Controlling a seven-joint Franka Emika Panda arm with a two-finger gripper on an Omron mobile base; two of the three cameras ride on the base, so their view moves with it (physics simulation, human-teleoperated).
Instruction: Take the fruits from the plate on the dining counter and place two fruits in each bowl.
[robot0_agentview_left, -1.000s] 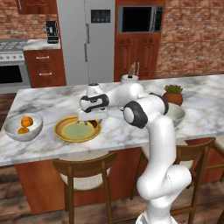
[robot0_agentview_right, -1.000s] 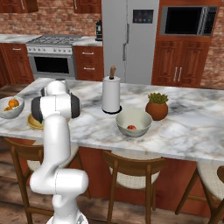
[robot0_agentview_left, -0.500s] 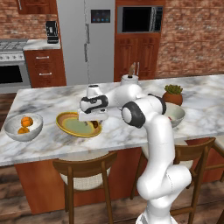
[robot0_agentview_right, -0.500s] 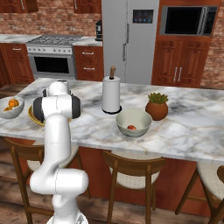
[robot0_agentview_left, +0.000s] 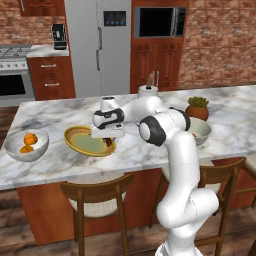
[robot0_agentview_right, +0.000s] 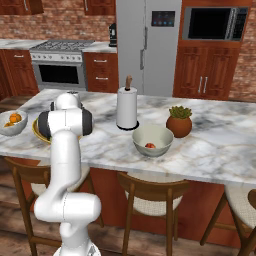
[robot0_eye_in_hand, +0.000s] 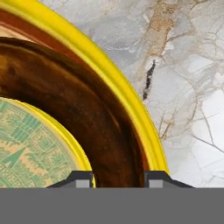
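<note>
On the dining counter (robot0_agentview_left: 55, 116) lies the yellow plate (robot0_agentview_left: 80, 142), its rim and brown ring close up in the hand view (robot0_eye_in_hand: 124, 94). My gripper (robot0_agentview_left: 108, 138) is down at the plate's right side, shut on the dark brownish fruit (robot0_agentview_left: 108, 142). To the left, the whitish bowl (robot0_agentview_left: 15, 151) holds two orange fruits (robot0_agentview_left: 30, 138). The grey bowl (robot0_agentview_right: 152, 136) on the right holds the reddish fruit (robot0_agentview_right: 149, 146). In the right base view my arm hides most of the plate (robot0_agentview_right: 35, 131); the whitish bowl (robot0_agentview_right: 10, 127) sits at the left edge.
A paper towel roll (robot0_agentview_right: 127, 107) and a potted plant (robot0_agentview_right: 179, 121) stand behind the grey bowl. Wooden stools (robot0_agentview_left: 97, 195) line the counter's near side. Stove, fridge and cabinets stand along the back wall.
The hand has come down a little onto the plate's right side, and the jaws have gone from open to shut around the dark fruit.
</note>
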